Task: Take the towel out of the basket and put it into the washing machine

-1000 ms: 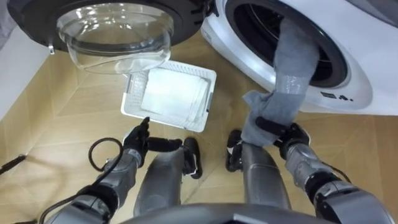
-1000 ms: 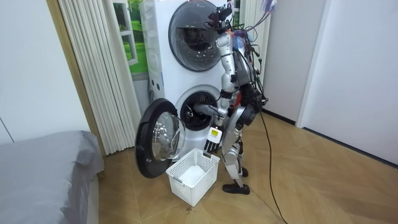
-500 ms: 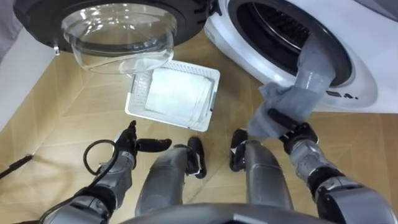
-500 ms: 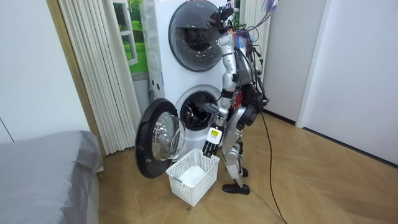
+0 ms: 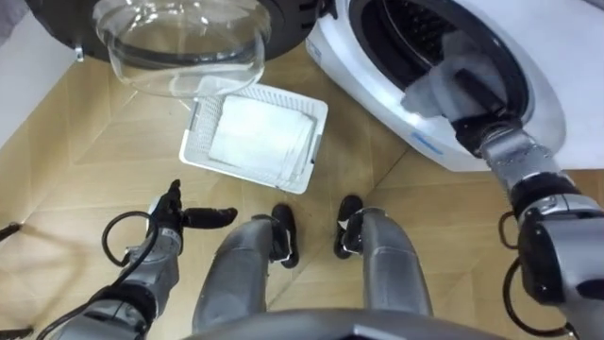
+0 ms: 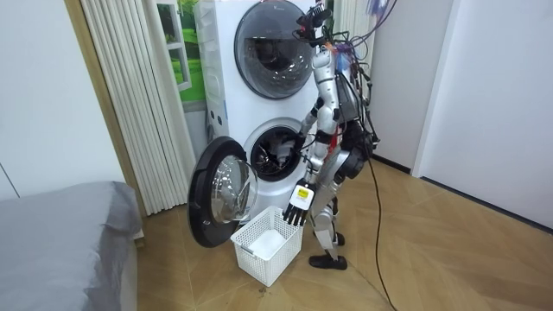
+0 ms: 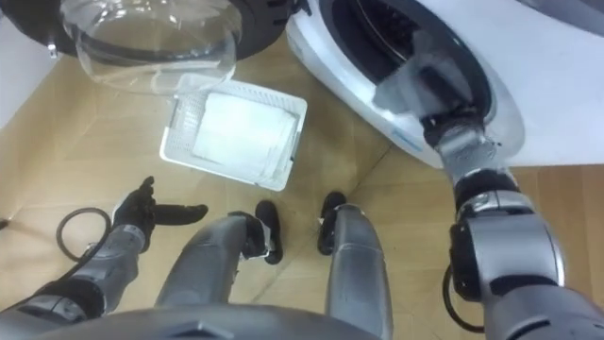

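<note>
A grey towel (image 5: 436,92) is bunched at the mouth of the lower washing machine's drum (image 5: 415,42), resting on the lower rim of the opening. My right hand (image 5: 475,111) is at that rim, fingers curled round the towel; in the right eye view the towel (image 7: 408,87) sits just ahead of the hand (image 7: 447,123). My left hand (image 5: 176,215) hangs low at my left side, open and holding nothing. In the room view I stand facing the washer (image 6: 275,154), right arm reaching into it, left hand (image 6: 297,206) spread above the basket.
An empty white plastic basket (image 5: 317,127) stands on the wooden floor just ahead of my feet. The washer's round door (image 5: 184,42) is swung open to my left. A second machine (image 6: 275,50) is stacked above.
My right hand has risen from knee height to the drum mouth, and the hanging part of the towel has gone inside. The left hand has moved outward.
</note>
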